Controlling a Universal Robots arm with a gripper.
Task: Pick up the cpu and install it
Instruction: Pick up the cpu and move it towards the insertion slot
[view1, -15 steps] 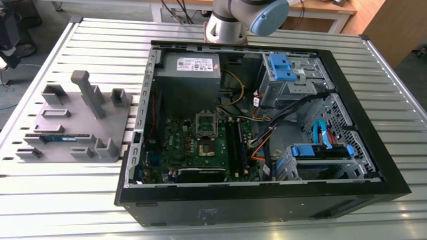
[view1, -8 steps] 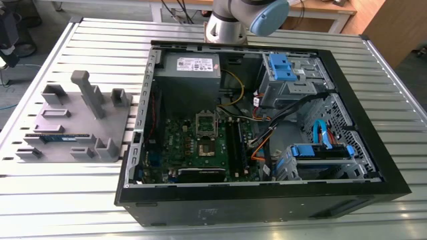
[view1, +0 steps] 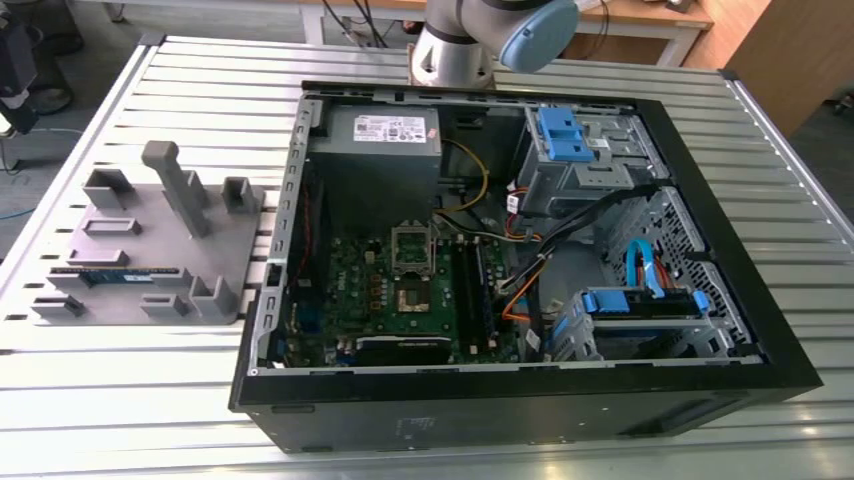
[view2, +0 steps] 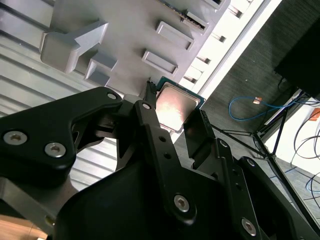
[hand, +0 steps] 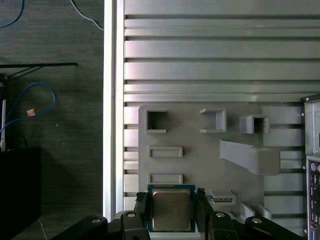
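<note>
The cpu (hand: 171, 210) is sitting between the two black fingers (hand: 141, 207) of the pincer (hand: 171, 196), which is clamping it by two opposite edges in both wrist views. Its silver top is facing the cameras and its green rim is showing along one free edge, while the edge nearest the pincer body is showing between the fingers. In the second wrist view, glare is washing out much of the metal top. The chip appears to be hanging out past the side of the grey fixture tray (hand: 200, 165), though how high is hard to judge. In the exterior view that tray is lying on the slatted metal surface (view1: 134, 400), at nine o'clock from the open computer case (view1: 534, 415), and one of its slots is carrying a blue-green memory stick (view1: 118, 272). Inside the case, the motherboard (view1: 354, 300) is showing a socket (view1: 411, 292) near its middle, its fine detail too small to make out. The arm (view1: 467, 40) is standing at twelve o'clock from the case and is being cut off by the picture's edge.
</note>
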